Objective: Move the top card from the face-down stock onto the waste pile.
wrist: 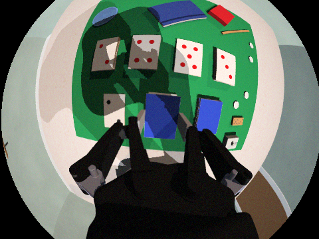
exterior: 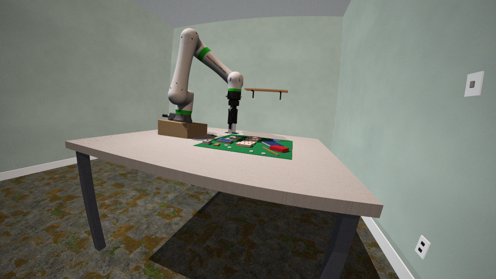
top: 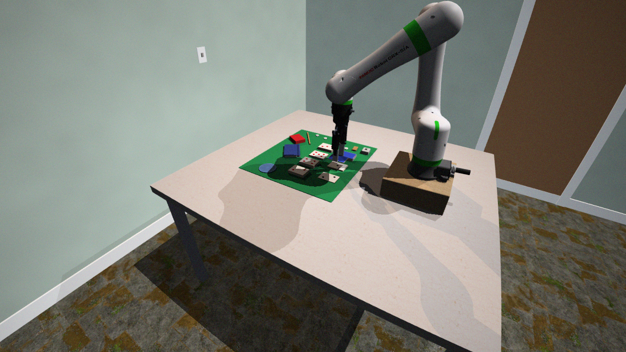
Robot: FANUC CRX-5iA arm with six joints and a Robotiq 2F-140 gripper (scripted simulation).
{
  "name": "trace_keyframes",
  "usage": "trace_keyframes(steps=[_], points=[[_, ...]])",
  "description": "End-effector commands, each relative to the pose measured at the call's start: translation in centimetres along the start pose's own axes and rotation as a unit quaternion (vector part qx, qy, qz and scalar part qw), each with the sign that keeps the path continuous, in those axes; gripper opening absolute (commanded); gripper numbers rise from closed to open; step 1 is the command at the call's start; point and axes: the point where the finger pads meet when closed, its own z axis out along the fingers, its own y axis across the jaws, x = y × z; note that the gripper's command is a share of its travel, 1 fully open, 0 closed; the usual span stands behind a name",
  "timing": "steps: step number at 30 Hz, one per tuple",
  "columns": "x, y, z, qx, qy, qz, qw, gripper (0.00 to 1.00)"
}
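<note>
My gripper [wrist: 161, 117] [top: 337, 154] [exterior: 231, 129] is shut on a blue-backed card [wrist: 161, 115], gripping its two long edges. It holds the card flat a little above the green mat [wrist: 204, 33] [top: 332, 192] [exterior: 277, 155], in the near row. The card covers most of the waste pile; only a grey edge of that pile [wrist: 161, 94] shows past it. The face-down blue stock [wrist: 209, 113] [top: 349, 155] lies just to the right in the wrist view. A card with one black pip [wrist: 114, 108] lies to the left.
Several red-pip cards [wrist: 189, 58] lie in the far row. A blue box [wrist: 177, 12], a red block [wrist: 220, 14], a pencil [wrist: 235, 31], a blue disc [wrist: 105, 16], white chips [wrist: 251, 45] and a small cube [wrist: 230, 141] lie around them. The arm's wooden base [top: 415, 186] stands beside the mat.
</note>
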Motion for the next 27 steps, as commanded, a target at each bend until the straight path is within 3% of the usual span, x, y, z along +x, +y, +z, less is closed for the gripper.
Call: trace_keyframes(steps=[1,27], points=[[0.0,0.0,0.4,0.000,0.000,0.000,1.000,0.43],[0.0,0.0,3.5,0.000,0.000,0.000,1.000,0.43]])
